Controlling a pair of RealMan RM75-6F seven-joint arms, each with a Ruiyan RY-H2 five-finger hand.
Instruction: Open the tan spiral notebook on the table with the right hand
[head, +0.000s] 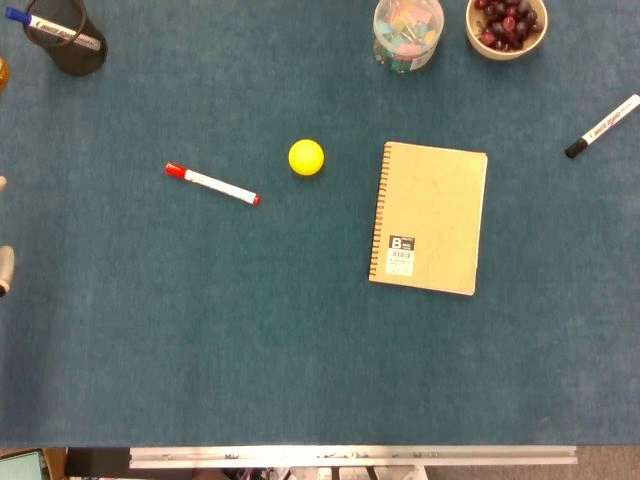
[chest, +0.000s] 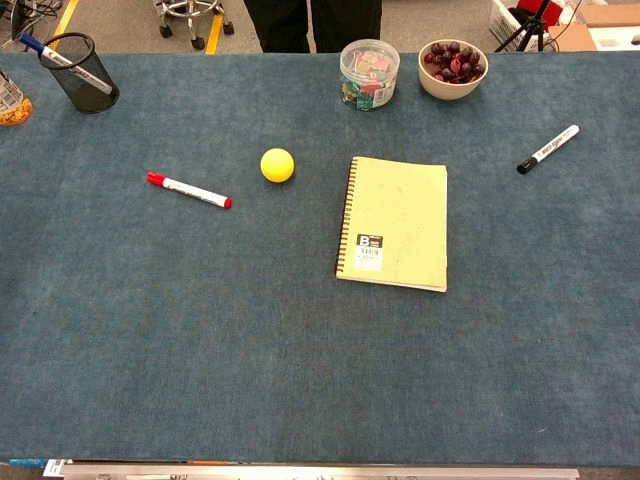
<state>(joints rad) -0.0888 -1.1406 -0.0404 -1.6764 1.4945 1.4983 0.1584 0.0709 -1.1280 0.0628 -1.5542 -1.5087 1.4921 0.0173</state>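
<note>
The notebook (head: 428, 218) lies closed and flat on the tabletop (head: 250, 330), spiral on its left side, a small label near the lower left corner. The right hand shows in neither view, so its state cannot be told, and no place can be given from it. Of the left hand only pale tips (head: 5, 268) show at the left edge of the head view; it is set mostly open. A yellow ball (head: 306, 157) sits just left of the notebook, a red marker (head: 211, 184) further left.

We see both views evenly and brightly lit from overhead, sharply focused, with short soft shadows, no glare, and slight darkening toward the edges.
</note>
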